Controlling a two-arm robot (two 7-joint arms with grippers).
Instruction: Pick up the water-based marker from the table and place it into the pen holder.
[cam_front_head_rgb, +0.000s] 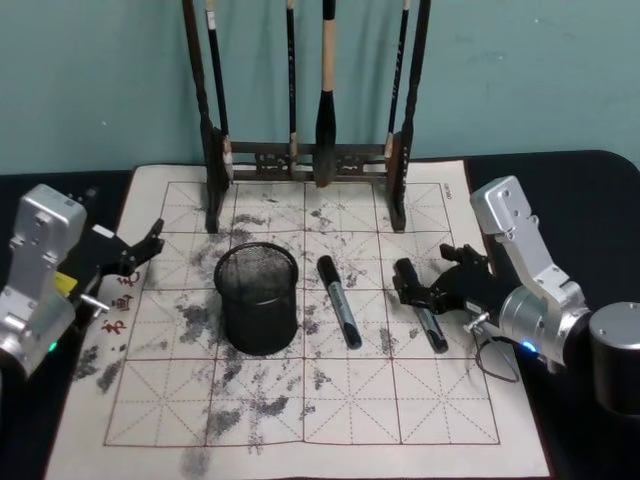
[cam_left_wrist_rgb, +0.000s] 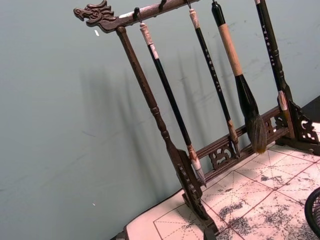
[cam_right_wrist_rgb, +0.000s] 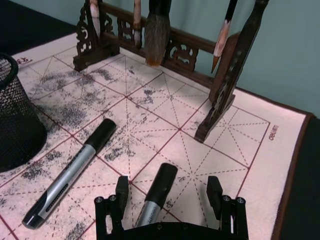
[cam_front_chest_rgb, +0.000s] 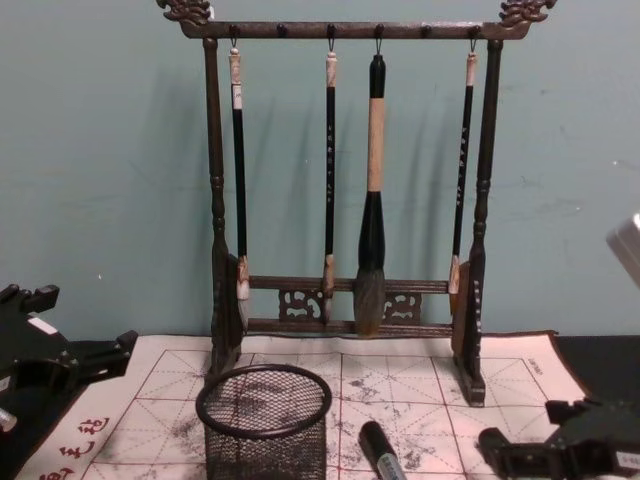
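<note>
My right pincer (cam_right_wrist_rgb: 167, 183) is wide open, one finger on each side of the marker (cam_right_wrist_rgb: 159, 189) lying on the mat (cam_front_head_rgb: 420, 400), gripping nothing. A second marker (cam_front_head_rgb: 338, 300) lies between that one and the pen holder (cam_front_head_rgb: 257, 298). The head view looks down into the holder and it's empty, while the chest view sees it side-on. Left pincer (cam_front_head_rgb: 128, 252) is parked at the mat's left edge.
</note>
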